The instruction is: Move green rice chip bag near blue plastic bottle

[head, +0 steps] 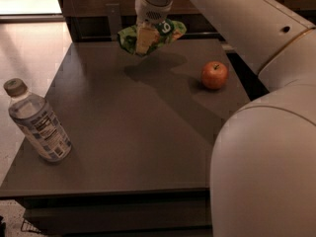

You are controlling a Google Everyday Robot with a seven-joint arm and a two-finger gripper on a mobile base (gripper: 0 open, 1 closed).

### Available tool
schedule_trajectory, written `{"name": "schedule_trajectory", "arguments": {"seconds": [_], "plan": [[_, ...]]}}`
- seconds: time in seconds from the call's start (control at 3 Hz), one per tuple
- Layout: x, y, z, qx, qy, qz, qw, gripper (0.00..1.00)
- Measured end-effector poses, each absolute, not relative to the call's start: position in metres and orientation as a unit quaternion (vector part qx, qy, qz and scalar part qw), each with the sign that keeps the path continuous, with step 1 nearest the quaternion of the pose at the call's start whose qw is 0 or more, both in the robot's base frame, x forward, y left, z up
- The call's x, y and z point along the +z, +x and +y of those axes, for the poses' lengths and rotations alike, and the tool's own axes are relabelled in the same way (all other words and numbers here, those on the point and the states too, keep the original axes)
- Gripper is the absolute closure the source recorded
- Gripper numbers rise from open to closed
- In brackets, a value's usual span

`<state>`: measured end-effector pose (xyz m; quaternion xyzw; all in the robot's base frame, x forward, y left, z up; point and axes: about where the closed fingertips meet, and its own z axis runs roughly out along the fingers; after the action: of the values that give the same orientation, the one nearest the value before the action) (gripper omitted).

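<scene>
The green rice chip bag [170, 31] hangs in the air above the far middle of the dark table [133, 132], held by my gripper [146, 38], which is shut on it from above. The bag's shadow lies on the table just below it. The blue plastic bottle [37, 122], clear with a grey-tan cap and a printed label, stands upright near the table's front left corner, far from the bag.
A red apple [215, 75] sits at the right side of the table. My white arm [256, 107] fills the right and lower right of the view. A brown wooden panel [113, 15] stands behind the table's far edge.
</scene>
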<state>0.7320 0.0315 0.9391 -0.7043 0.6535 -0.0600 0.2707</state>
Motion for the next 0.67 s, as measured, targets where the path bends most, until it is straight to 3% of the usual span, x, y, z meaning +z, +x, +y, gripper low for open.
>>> {"name": "schedule_trajectory", "arguments": {"seconds": [0.67], "plan": [[0.978, 0.612, 0.043, -0.089, -0.704, 0.636, 0.303, 1.00]]}}
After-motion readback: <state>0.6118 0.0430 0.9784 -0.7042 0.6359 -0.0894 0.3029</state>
